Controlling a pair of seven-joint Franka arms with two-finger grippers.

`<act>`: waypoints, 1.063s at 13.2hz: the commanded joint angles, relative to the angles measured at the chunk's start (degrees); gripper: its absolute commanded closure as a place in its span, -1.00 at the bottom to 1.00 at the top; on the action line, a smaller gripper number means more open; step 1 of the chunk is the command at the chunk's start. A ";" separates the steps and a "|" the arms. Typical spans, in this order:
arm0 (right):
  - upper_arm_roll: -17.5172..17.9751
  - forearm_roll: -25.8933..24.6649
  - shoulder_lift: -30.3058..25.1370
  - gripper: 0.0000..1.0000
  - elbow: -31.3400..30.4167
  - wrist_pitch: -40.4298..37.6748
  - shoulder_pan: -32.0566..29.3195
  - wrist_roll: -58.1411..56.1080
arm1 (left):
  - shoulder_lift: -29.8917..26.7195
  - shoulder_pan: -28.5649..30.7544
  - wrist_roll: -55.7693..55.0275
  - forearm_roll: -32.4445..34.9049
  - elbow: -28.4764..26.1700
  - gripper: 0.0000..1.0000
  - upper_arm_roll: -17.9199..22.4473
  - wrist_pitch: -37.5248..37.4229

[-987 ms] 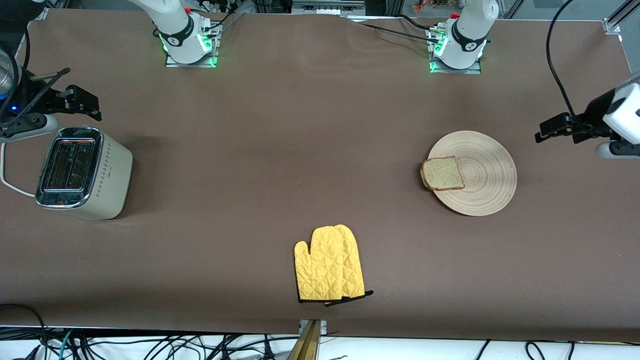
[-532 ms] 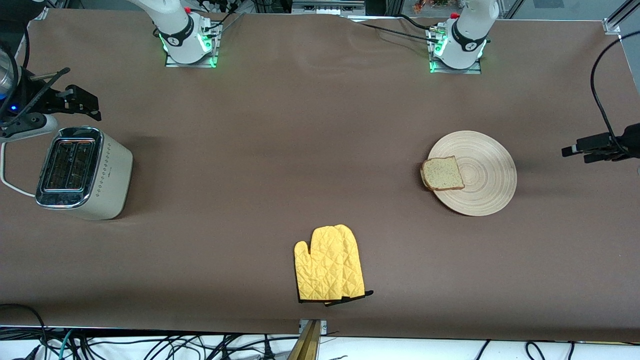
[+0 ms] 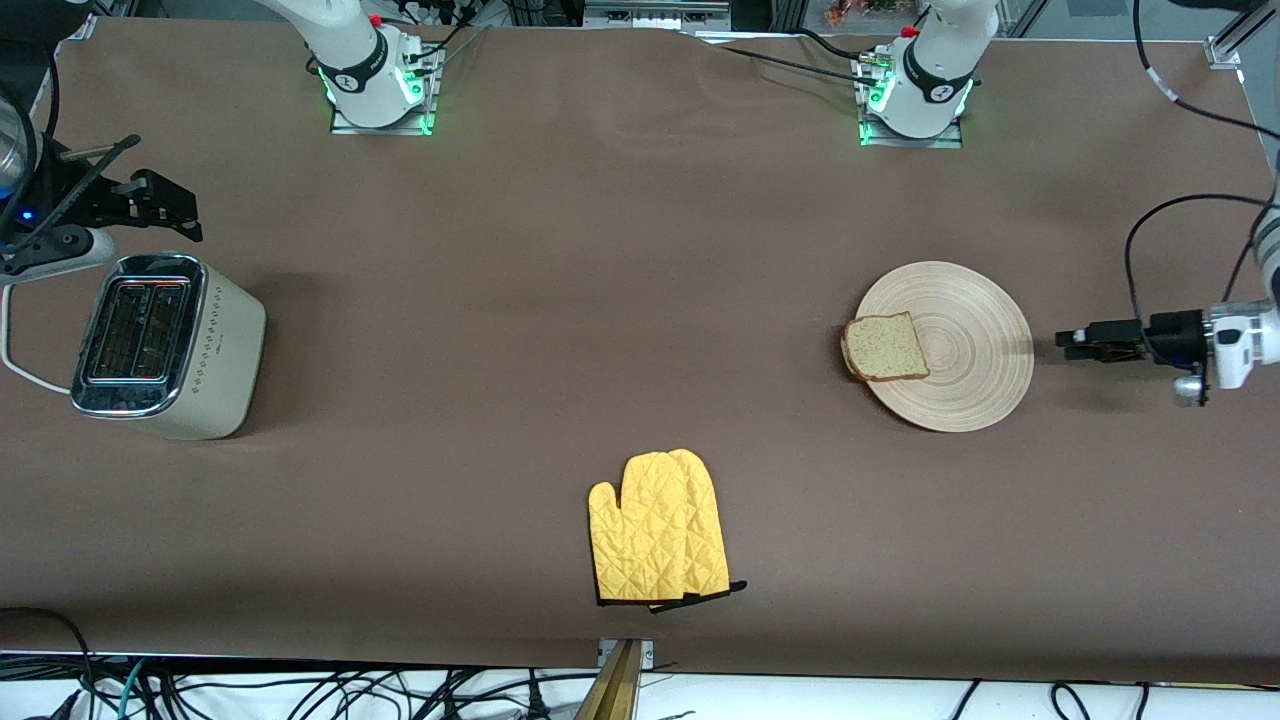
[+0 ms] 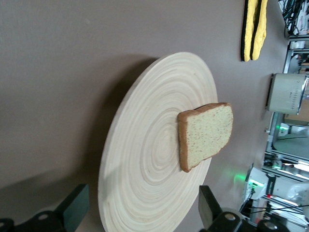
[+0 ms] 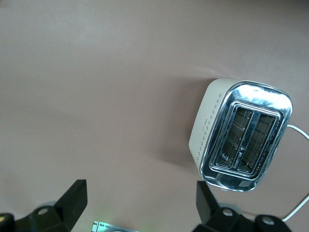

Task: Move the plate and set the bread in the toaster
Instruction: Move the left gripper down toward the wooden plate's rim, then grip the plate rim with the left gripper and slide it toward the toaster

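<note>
The round pale-wood plate (image 3: 946,345) lies toward the left arm's end of the table. The slice of bread (image 3: 884,347) rests on its rim, on the side toward the toaster. Both show in the left wrist view: plate (image 4: 145,159), bread (image 4: 205,135). My left gripper (image 3: 1068,344) is open and low, just outside the plate's rim on the side away from the bread, pointing at it. The cream toaster (image 3: 165,345) with a chrome top stands at the right arm's end and shows in the right wrist view (image 5: 244,133). My right gripper (image 3: 170,212) is open, up beside the toaster, and waits.
A pair of yellow oven mitts (image 3: 658,528) lies nearer to the front camera, mid-table, and shows in the left wrist view (image 4: 254,29). The toaster's white cord (image 3: 18,365) runs off the table's end. Black cables hang by the left arm.
My left gripper has dropped from above the table's end and come in low toward the plate's rim. The right arm, plate, bread and toaster have not moved.
</note>
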 commanded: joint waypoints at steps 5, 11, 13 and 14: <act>0.15 -0.78 -0.19 -1.00 0.77 -1.11 0.10 0.04 | 6.20 1.00 2.78 -3.89 2.43 0.03 -0.69 -1.42; 0.23 -1.04 -0.19 -1.00 0.77 -1.11 0.71 0.75 | 7.78 -0.23 2.52 -3.19 2.43 1.00 -0.60 -0.63; 0.23 -1.04 -0.19 -1.00 0.77 -1.11 0.71 0.66 | 7.78 -0.23 2.35 -3.19 2.43 1.00 -0.60 -0.45; 0.23 -1.04 -0.19 -1.00 0.77 -1.11 0.71 0.66 | 7.70 -0.14 2.00 -3.36 2.52 1.00 -0.69 -0.54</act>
